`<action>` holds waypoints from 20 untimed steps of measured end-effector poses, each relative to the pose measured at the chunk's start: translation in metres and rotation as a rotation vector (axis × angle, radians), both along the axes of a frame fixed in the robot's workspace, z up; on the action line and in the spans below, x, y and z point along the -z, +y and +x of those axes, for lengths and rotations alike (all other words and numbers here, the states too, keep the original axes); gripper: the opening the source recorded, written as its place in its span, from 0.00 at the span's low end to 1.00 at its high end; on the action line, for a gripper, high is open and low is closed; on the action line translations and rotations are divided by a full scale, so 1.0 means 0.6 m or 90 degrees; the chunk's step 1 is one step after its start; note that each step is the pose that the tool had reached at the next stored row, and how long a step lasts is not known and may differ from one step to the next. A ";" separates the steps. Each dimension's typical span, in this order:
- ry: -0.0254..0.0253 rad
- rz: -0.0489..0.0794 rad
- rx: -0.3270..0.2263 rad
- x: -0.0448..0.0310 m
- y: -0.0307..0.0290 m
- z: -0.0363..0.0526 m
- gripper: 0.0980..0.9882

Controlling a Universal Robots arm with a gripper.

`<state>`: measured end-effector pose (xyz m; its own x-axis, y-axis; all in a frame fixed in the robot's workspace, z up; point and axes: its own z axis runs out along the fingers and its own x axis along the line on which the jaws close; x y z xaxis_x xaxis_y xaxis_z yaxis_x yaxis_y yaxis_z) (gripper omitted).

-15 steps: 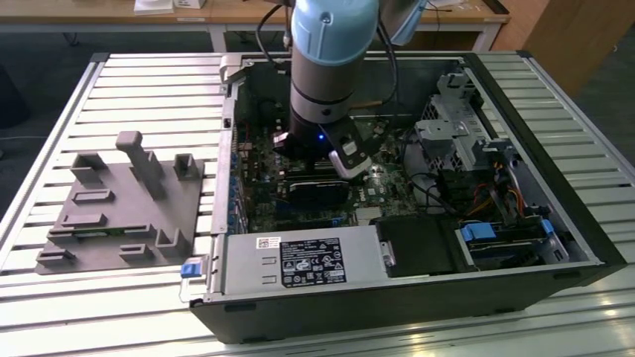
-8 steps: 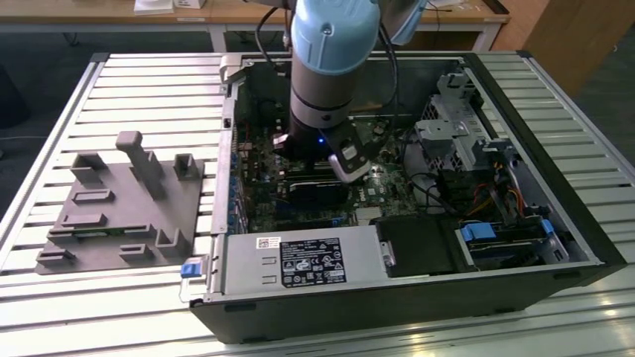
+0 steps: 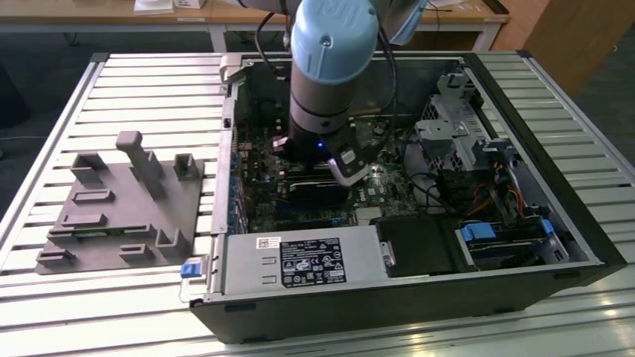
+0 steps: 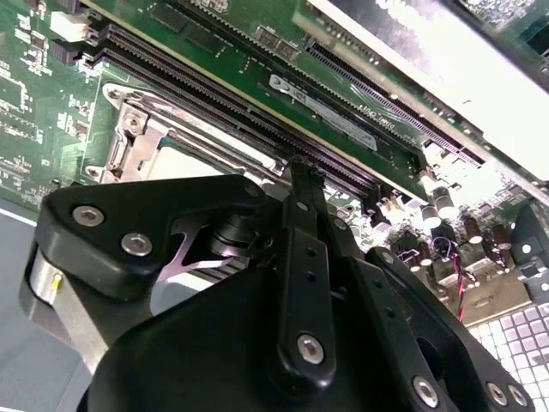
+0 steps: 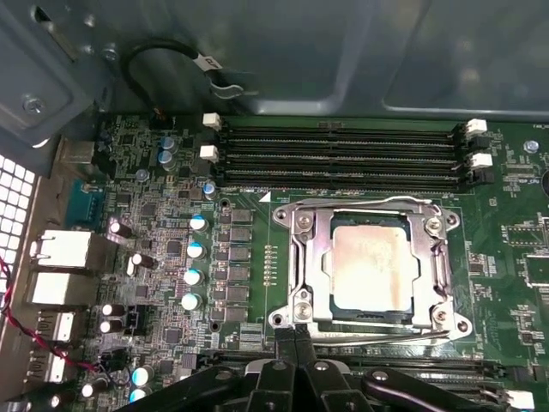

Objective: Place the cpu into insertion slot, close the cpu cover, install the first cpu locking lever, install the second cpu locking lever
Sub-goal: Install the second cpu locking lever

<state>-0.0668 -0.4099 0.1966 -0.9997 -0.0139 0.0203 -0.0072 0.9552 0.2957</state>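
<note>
The cpu (image 5: 371, 266), a dull silver square, lies in the insertion slot (image 5: 377, 316) on the green board. The shiny cpu cover (image 5: 307, 257) lies flat around it, framing its top. One thin wire lever (image 5: 360, 202) runs along the socket edge beside the memory slots. Another lever (image 5: 386, 336) runs along the edge nearest my fingertips. My gripper (image 5: 296, 339) is shut, its black fingertips together just off a socket corner, holding nothing I can see. The second wrist view shows the gripper (image 4: 300, 172) tip beside the cover (image 4: 137, 142). In the exterior view the gripper (image 3: 349, 172) reaches down into the open case, and the arm hides the socket.
Long black memory slots (image 5: 343, 150) run beside the socket. Capacitors (image 5: 196, 249) and rear ports (image 5: 64, 257) stand on another side. In the case, a power supply (image 3: 297, 264) and drive bays (image 3: 496, 238) crowd the near side. A grey fixture (image 3: 119, 201) sits on the slatted table.
</note>
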 end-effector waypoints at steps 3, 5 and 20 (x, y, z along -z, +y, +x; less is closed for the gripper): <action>0.0000 0.001 0.000 0.003 -0.0001 -0.003 0.01; 0.0000 0.004 0.000 0.004 0.0000 -0.003 0.01; 0.0000 0.028 0.000 0.012 0.0005 -0.006 0.01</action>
<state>-0.0703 -0.4096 0.1893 -0.9997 -0.0146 0.0197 -0.0071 0.9411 0.3381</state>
